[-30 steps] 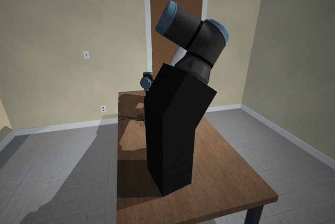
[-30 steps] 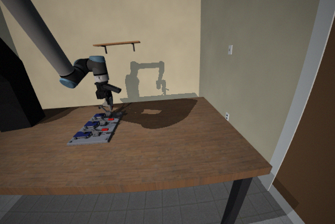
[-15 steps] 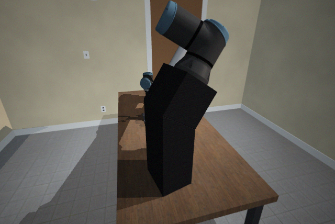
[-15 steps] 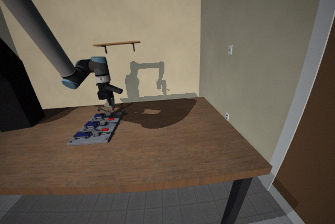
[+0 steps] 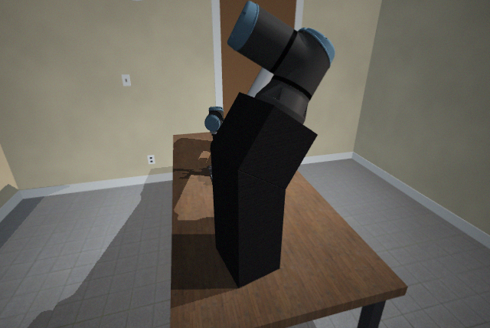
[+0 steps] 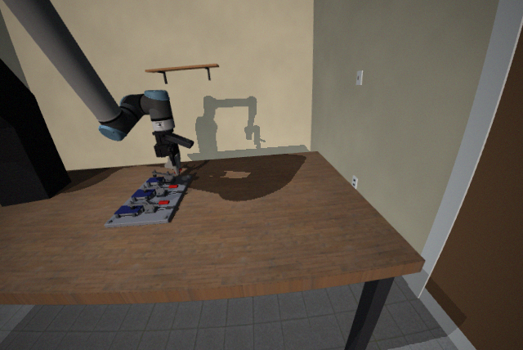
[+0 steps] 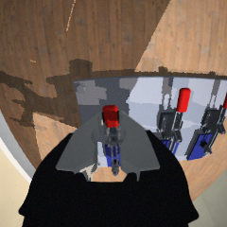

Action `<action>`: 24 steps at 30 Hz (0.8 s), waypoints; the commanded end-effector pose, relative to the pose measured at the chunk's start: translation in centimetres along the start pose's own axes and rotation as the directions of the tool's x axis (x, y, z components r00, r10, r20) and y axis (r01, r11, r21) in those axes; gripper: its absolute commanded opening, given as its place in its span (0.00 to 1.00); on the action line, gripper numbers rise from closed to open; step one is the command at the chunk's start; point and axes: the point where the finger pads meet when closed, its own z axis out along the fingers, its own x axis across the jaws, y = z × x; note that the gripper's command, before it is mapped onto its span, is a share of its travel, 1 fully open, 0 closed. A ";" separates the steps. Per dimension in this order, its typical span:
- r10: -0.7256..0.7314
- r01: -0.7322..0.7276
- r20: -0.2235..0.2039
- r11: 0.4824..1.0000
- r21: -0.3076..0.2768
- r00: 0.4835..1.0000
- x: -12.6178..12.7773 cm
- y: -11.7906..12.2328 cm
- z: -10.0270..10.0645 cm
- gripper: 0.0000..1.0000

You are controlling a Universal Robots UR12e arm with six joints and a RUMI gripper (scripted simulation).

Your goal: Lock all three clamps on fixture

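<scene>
The grey fixture plate (image 6: 127, 222) (image 7: 147, 95) lies on the wooden table and carries three toggle clamps in a row, each with a blue part (image 6: 127, 209) and a red-tipped handle. My gripper (image 6: 173, 167) (image 7: 111, 112) is shut and stands over the far clamp, its fingertips at that clamp's red handle (image 7: 111, 115), which points up at the wrist camera. The middle clamp's handle (image 6: 172, 186) (image 7: 183, 99) and the near clamp's handle (image 6: 163, 202) (image 7: 225, 100) lie low, pointing at the plate's right edge. In the top view the fixture and gripper are hidden behind the black pedestal.
The black robot pedestal (image 5: 253, 198) (image 6: 25, 160) stands on the table (image 6: 274, 227) left of the fixture. A small wall shelf (image 6: 181, 68) hangs behind the arm. The table's edge runs along the front and right.
</scene>
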 end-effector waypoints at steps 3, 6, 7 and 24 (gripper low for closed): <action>0.001 -0.001 0.000 1.000 0.003 1.000 0.1 -0.6 0.5 0.00; 0.001 -0.001 0.000 1.000 0.003 1.000 0.1 -0.6 0.6 0.00; 0.001 -0.001 0.000 1.000 0.003 1.000 0.1 -0.7 0.7 0.00; 0.001 -0.001 0.000 1.000 0.003 1.000 0.1 -1.0 1.3 0.00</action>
